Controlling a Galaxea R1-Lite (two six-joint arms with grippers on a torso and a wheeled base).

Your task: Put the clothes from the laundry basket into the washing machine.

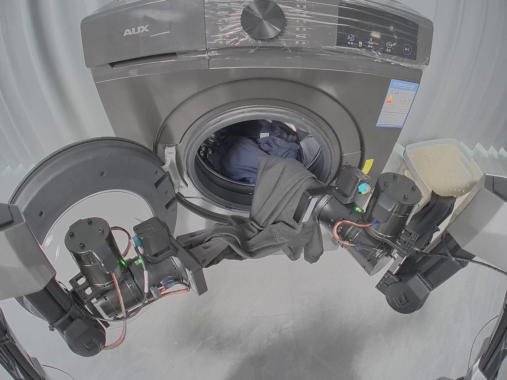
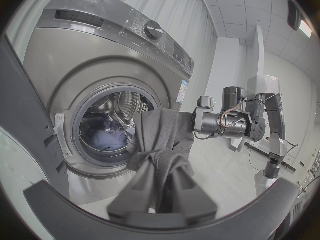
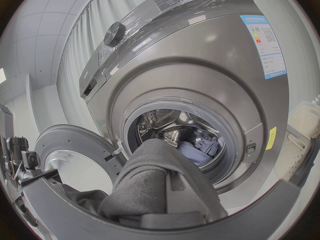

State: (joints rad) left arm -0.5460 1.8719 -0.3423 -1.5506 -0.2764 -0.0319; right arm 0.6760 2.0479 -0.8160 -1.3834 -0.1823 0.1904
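My left pincer (image 2: 161, 179) is clamped on the bunched lower end of a dark grey garment (image 1: 274, 207), the cloth squeezed between both of its fingers (image 2: 195, 192), low in front of the washing machine (image 1: 158, 96) and below the lip of its opening. My right pincer (image 3: 163, 200) sits higher, just in front of the right side of the opening, with the same garment draped over it. It is gripping the cloth. The garment's upper edge hangs in front of the drum mouth, still outside it, while the rest sags between the two pincers above the floor (image 1: 264, 317). Deeper in the drum lie blue clothes (image 1: 243, 157), with open room above them up to the top of the mouth. The round door (image 1: 90, 180) stands swung wide open to the left, close behind my left arm. The cream laundry basket (image 1: 443, 167) stands by the machine's right front corner, just behind my right arm. The floor in front is bare.
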